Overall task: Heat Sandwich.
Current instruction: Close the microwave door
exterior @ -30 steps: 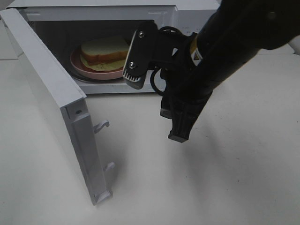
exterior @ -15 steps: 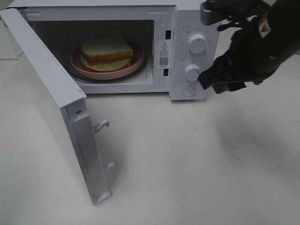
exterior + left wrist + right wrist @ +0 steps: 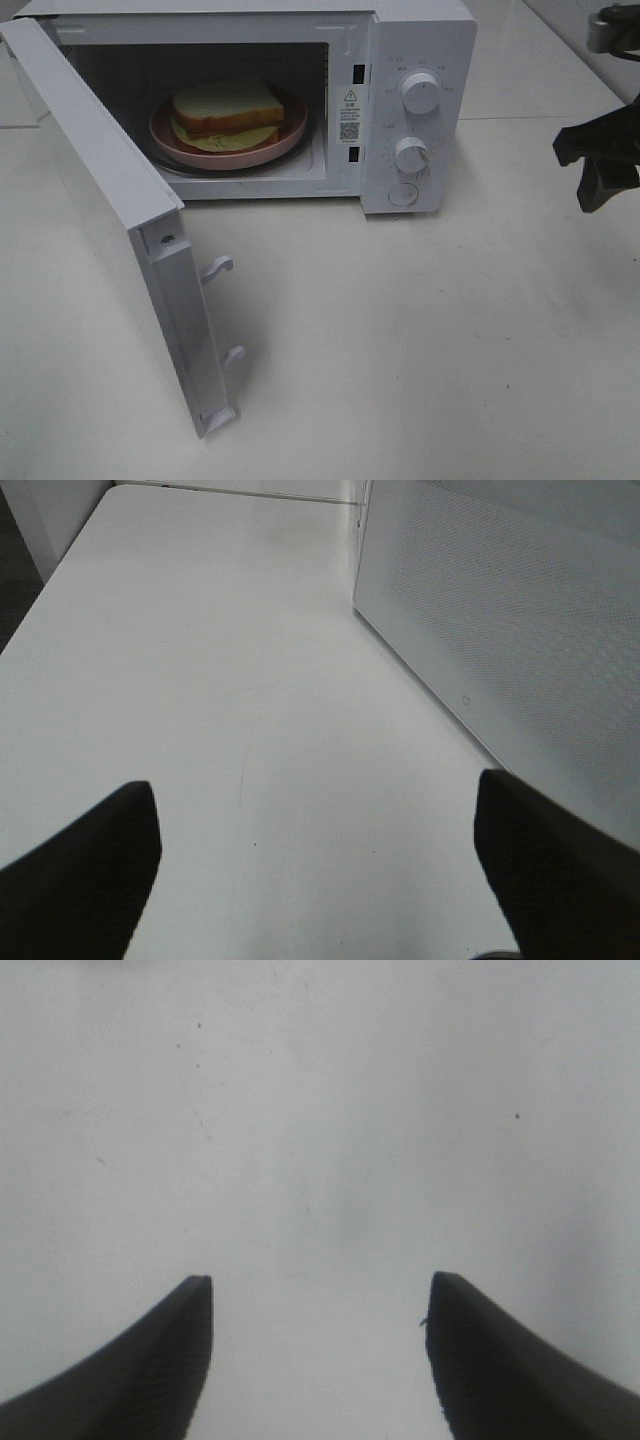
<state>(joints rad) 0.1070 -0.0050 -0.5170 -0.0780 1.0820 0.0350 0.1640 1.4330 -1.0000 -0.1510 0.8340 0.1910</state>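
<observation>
The sandwich (image 3: 225,112) lies on a round pink plate (image 3: 238,152) inside the cavity of a white microwave (image 3: 430,45), which stands along the far edge of the table (image 3: 420,360), toward its far left corner. The top slice of white bread faces up, its brown crust shows along the near side, and a pale yellow-green filling sticks out beneath it onto the plate. The microwave door (image 3: 95,190) stands fully open, swung out toward the table's left edge, with two white latch hooks (image 3: 217,267) sticking out of its free end. On the control panel to the right of the cavity sit an upper knob (image 3: 420,92), a lower knob (image 3: 411,155) and a round button (image 3: 403,194) under them. The right gripper (image 3: 320,1278) has its jaws spread with nothing between them; only bare tabletop shows below. In the high view a dark part of the right arm (image 3: 600,165) shows at the table's right edge, well apart from the microwave. The left gripper (image 3: 312,785) is spread wide and holds nothing, above bare tabletop, with a white panel (image 3: 520,630) bearing a fine dot pattern close beside it; the high view does not show this gripper.
</observation>
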